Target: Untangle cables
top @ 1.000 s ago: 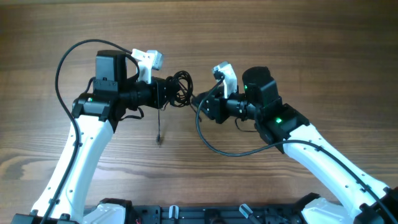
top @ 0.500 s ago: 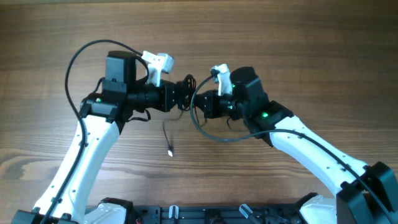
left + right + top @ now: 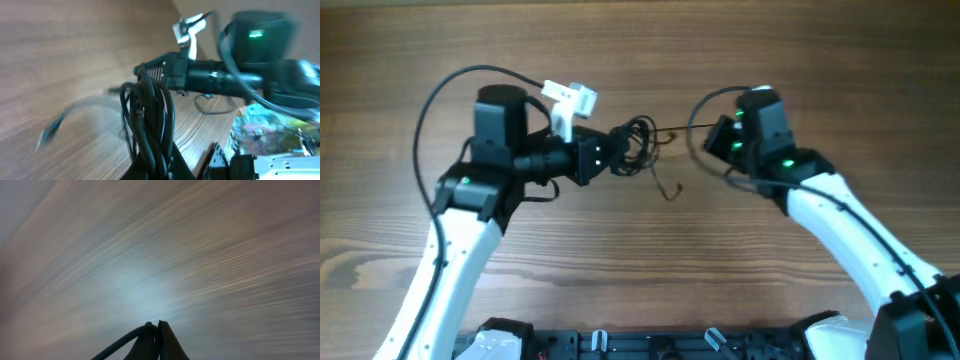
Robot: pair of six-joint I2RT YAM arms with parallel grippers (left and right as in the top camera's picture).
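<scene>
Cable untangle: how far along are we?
Done: little; no cable is fully out of the knot yet. In hand: the left gripper clamps the knotted bundle, and the right gripper is shut on one strand stretched out from it; a loose end trails below. Left: nearly everything, since the bundle looks densely looped.

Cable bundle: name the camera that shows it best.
Left wrist: the cable bundle fills the lower middle of the frame, loops distinct. Overhead shows only a small dark knot at the left pincer. Right wrist, blurred, shows just one strand at the shut right pincer.
</scene>
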